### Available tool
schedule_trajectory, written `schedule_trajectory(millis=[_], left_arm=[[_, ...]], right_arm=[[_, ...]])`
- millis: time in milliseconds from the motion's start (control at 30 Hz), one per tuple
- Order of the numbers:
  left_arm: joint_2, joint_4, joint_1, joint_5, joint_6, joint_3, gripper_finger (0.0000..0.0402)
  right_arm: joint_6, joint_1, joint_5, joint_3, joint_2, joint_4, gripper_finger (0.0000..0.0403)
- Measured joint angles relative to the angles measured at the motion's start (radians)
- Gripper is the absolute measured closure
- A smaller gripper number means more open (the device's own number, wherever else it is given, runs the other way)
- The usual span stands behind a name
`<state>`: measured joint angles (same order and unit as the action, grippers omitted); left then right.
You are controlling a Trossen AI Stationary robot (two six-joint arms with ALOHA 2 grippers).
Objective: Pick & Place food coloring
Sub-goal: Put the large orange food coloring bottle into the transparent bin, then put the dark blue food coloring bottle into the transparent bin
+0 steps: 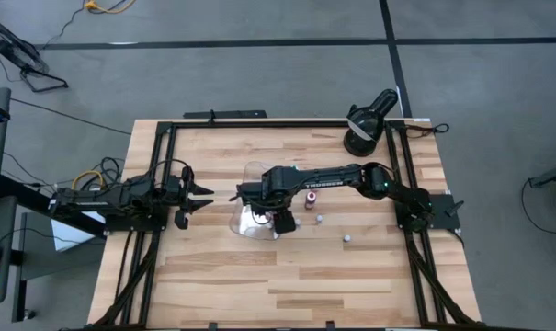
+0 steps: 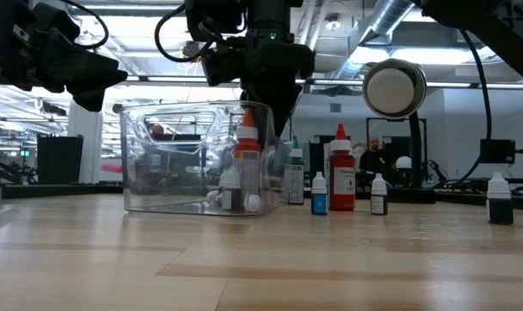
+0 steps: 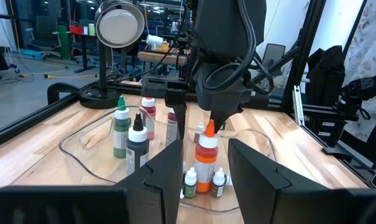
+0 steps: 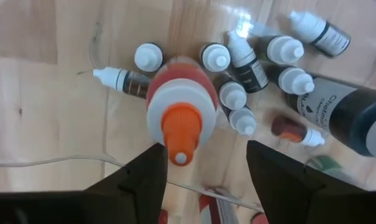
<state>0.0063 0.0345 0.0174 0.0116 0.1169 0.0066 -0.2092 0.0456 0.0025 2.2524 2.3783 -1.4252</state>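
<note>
Right pincer (image 4: 200,165) hangs straight over the clear tray (image 1: 243,175), its fingers apart, one on each side of the orange-capped bottle (image 4: 175,118) and not touching it. That bottle stands upright on the tray floor directly below the pincer, which reads as a bottle just let go; the spread fingers leave room to lift clear without tipping it.

Around the bottle's base, small white-capped bottles (image 4: 232,94) lie or stand packed close (some tipped on their sides, so the tray is filling loosely, not in rows). A larger dark bottle (image 4: 355,121) stands upright to one side of the pincer, also in the tray.

Outside the tray, beyond its far wall from the left pincer, more food coloring waits on the counter (image 2: 261,268): a red bottle (image 2: 341,173), a blue-bodied one (image 2: 319,197) and dark ones just beside it, another well apart (image 2: 500,200).

Left pincer (image 1: 198,195) waits off to the tray's side, fingers partly apart and empty, facing the tray.

Judgement: task partway, several bottles not yet moved
</note>
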Motion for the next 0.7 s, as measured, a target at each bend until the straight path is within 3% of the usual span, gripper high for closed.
schedule_trajectory(millis=[233, 533, 700], left_arm=[[0.000, 0.000, 0.000, 0.000, 0.000, 0.000, 0.0284], [0.000, 0.000, 0.000, 0.000, 0.000, 0.000, 0.0284], [0.000, 0.000, 0.000, 0.000, 0.000, 0.000, 0.0284]], right_arm=[[0.003, -0.009, -0.003, 0.006, -0.036, -0.037, 0.0203], [0.133, -0.046, -0.003, 0.013, -0.172, 0.034, 0.0206], [0.223, -0.052, -0.003, 0.013, -0.245, 0.047, 0.0246]])
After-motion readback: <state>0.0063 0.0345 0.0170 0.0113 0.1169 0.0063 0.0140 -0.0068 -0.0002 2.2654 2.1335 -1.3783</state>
